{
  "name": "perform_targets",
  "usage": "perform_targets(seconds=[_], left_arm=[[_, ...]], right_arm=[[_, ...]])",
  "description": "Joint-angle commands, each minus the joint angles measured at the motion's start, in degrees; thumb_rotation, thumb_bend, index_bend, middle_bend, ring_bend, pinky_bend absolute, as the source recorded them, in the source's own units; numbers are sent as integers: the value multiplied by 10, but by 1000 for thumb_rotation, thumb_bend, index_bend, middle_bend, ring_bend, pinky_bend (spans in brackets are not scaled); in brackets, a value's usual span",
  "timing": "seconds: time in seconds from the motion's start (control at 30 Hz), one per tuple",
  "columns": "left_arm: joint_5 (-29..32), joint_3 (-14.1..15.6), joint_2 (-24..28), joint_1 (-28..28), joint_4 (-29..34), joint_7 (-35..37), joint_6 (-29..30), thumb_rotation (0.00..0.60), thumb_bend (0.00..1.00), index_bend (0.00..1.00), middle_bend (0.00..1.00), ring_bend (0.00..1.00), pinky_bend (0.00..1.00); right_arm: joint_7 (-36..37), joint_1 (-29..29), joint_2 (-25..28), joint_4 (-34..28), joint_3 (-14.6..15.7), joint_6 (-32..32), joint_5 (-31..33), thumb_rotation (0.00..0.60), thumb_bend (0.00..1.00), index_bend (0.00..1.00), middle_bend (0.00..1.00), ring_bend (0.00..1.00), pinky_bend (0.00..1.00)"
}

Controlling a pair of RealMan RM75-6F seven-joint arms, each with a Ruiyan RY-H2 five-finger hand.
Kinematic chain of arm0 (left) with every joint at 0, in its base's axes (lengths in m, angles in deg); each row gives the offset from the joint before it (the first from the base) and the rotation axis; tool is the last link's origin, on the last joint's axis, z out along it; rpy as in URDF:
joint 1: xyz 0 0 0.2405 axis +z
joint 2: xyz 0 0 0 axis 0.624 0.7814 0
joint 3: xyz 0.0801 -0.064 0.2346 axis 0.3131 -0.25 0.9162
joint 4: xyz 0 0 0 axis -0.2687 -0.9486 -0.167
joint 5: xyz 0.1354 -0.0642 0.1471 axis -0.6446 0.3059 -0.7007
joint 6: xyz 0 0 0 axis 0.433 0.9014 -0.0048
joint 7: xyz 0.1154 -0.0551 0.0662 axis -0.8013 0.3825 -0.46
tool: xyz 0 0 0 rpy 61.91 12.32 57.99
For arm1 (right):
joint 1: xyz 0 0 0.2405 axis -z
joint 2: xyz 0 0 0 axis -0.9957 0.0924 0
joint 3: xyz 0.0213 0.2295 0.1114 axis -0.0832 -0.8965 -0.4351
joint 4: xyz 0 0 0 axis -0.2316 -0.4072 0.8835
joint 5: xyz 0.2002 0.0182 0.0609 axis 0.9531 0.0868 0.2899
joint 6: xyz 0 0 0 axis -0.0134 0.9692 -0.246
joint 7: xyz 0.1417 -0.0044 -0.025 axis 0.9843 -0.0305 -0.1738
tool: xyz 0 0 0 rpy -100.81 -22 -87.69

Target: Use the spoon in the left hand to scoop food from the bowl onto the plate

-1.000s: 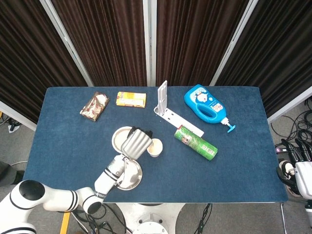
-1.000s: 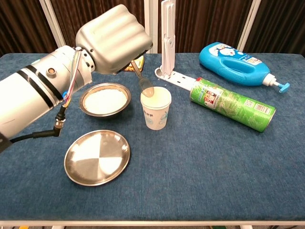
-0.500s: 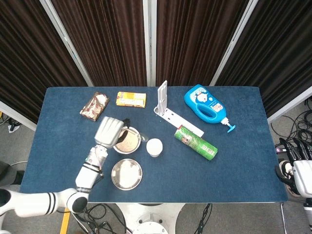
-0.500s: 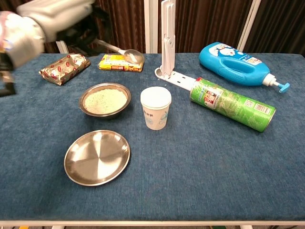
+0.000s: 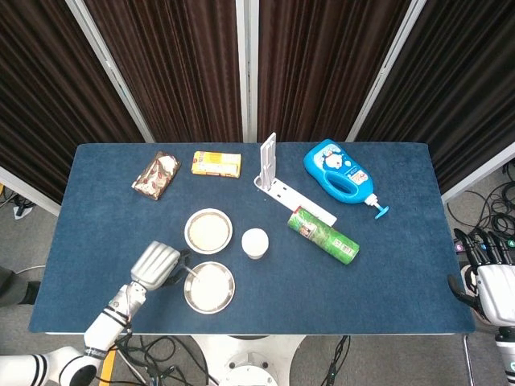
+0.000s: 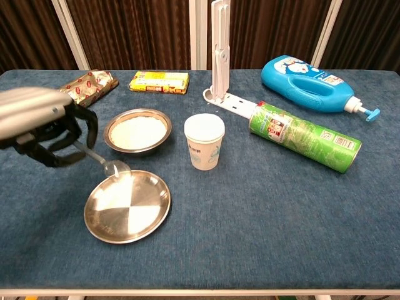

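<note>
My left hand (image 5: 155, 264) (image 6: 40, 127) hovers at the table's front left and holds a clear plastic spoon (image 6: 105, 162). The spoon's head (image 5: 191, 276) hangs over the far left rim of the steel plate (image 6: 128, 219) (image 5: 210, 302). Just behind the plate stands the steel bowl (image 6: 137, 130) (image 5: 208, 231), filled with pale, grainy food. My right hand (image 5: 486, 277) hangs off the table's right edge, fingers apart, holding nothing.
A white paper cup (image 6: 204, 142) stands right of the bowl. A green can (image 6: 305, 136) lies on its side beyond it. A blue bottle (image 6: 315, 75), a white rack (image 6: 220, 53), a yellow box (image 6: 159, 82) and a snack packet (image 6: 87, 87) line the back.
My left hand has swung from over the bowl down to the front left. The spoon's head now hangs over the plate's edge instead of near the paper cup.
</note>
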Motion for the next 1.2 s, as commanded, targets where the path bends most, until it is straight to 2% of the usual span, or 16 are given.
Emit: perform_targets(seconds=[0.03, 0.4, 0.57, 0.7, 0.83, 0.93, 0.97, 1.03, 1.2], left_arm=[[10, 3, -17, 0, -2, -29, -22, 600, 471, 615, 912, 888, 1000], [39, -3, -52, 0, 0, -108, -53, 600, 442, 554, 899, 887, 1000], [63, -12, -62, 7, 11, -139, -47, 600, 332, 422, 889, 886, 1000], [86, -19, -57, 24, 32, -122, -34, 600, 251, 315, 885, 883, 1000], [69, -44, -28, 65, 38, -49, 41, 600, 225, 274, 840, 824, 985], [61, -65, 8, 102, 16, 2, 108, 600, 225, 277, 754, 706, 870], [59, -69, 20, 112, 7, 21, 122, 600, 225, 280, 715, 649, 810], [63, -71, 52, 135, -11, 57, 139, 600, 213, 286, 581, 482, 630], [44, -40, 117, 183, -67, 77, 165, 600, 160, 274, 285, 195, 252]], right_arm=[[1, 2, 1, 0, 1, -2, 1, 600, 276, 38, 178, 0, 0], [9, 9, 1, 6, 3, -10, 3, 600, 275, 39, 177, 0, 0], [14, 10, -2, 11, 4, -10, 2, 600, 275, 38, 177, 0, 0], [16, 10, -2, 12, 4, -12, -1, 600, 276, 39, 178, 0, 0], [14, 11, 2, 11, 4, -12, -1, 600, 276, 39, 177, 0, 0], [13, 10, 5, 9, 5, -8, 1, 600, 279, 39, 177, 0, 0], [14, 9, 6, 9, 6, -4, 2, 600, 279, 38, 176, 0, 0], [19, 5, 3, 12, 6, 3, 2, 600, 279, 36, 171, 0, 0], [27, -5, -9, 24, 4, 17, 4, 600, 278, 30, 134, 0, 0]])
